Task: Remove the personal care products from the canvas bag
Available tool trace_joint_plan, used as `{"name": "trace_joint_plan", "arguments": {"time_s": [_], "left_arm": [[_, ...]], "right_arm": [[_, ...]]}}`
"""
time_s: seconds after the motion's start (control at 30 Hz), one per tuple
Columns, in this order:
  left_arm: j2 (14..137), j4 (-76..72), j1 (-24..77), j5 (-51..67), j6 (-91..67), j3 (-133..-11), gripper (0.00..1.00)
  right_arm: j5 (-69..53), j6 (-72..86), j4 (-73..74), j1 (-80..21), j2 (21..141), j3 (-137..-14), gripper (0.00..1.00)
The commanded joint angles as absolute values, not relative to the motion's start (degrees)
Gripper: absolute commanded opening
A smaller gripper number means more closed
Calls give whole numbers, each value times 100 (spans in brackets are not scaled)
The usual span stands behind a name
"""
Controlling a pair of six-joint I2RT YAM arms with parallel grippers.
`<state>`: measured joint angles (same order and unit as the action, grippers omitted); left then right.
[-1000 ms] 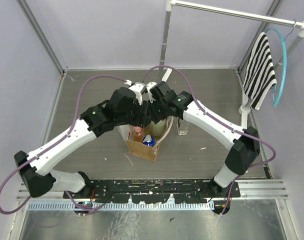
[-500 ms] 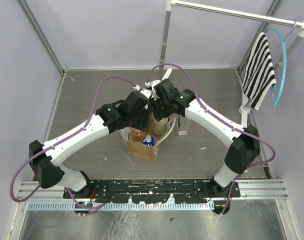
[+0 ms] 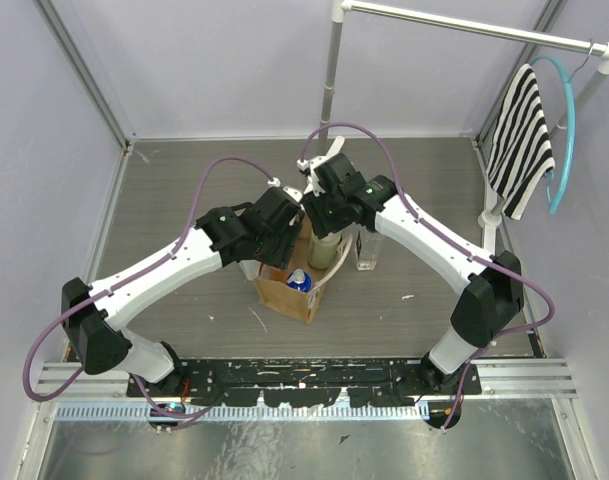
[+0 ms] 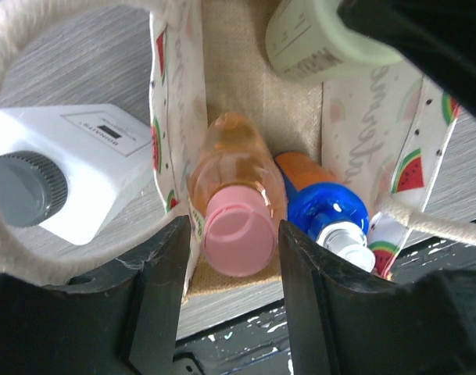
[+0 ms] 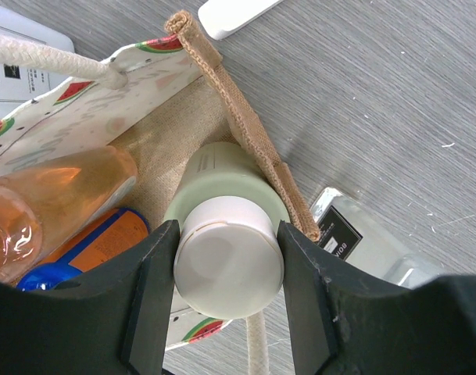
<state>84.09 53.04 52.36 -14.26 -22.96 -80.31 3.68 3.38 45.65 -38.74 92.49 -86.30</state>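
The canvas bag [image 3: 284, 296] stands mid-table. My left gripper [image 4: 234, 234] is open, a finger on each side of the pink cap of the peach-orange bottle [image 4: 234, 172] in the bag, with small gaps. The blue-capped bottle [image 4: 323, 207] stands beside it [image 3: 299, 281]. My right gripper [image 5: 228, 234] is shut on the beige cap of the cream bottle [image 5: 222, 168], which stands at the bag's far corner [image 3: 324, 247]. The white squarish bottle [image 4: 89, 164] stands on the table left of the bag. The clear bottle [image 3: 366, 252] stands on the table right of it [image 5: 363, 234].
The bag's cream rope handles [image 4: 19, 31] loop round the left gripper's view. A clothes rack pole [image 3: 331, 75] stands behind the bag, its white foot [image 5: 230, 16] close by. A striped cloth [image 3: 519, 140] hangs at the far right. A metal rail [image 3: 304, 375] runs along the near edge.
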Motion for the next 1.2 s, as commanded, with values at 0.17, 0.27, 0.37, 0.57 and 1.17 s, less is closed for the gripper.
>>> {"name": "trace_joint_plan", "arguments": {"time_s": [0.17,0.27,0.37,0.57,1.17], "left_arm": [[8327,5176,5300,-1509,-2241,-7944,59],[8274,4812,5300,-1519,-2224,-7773,60],[8230,4443,5300,-1618,-2168,-7688,61],[8309,4195,5301,-1640,-2076,-7704,60],[8298,3904,5300,-1353,-1893,-7720,0]], "right_arm": [[633,253,4294,-3694,8718,-9588,22],[665,240,4402,-3668,8752,-9894,22],[737,201,4528,-3649,8778,-10234,21],[998,78,4821,-3516,8959,-11123,22],[975,-17,4483,-2646,9214,-11003,22]]}}
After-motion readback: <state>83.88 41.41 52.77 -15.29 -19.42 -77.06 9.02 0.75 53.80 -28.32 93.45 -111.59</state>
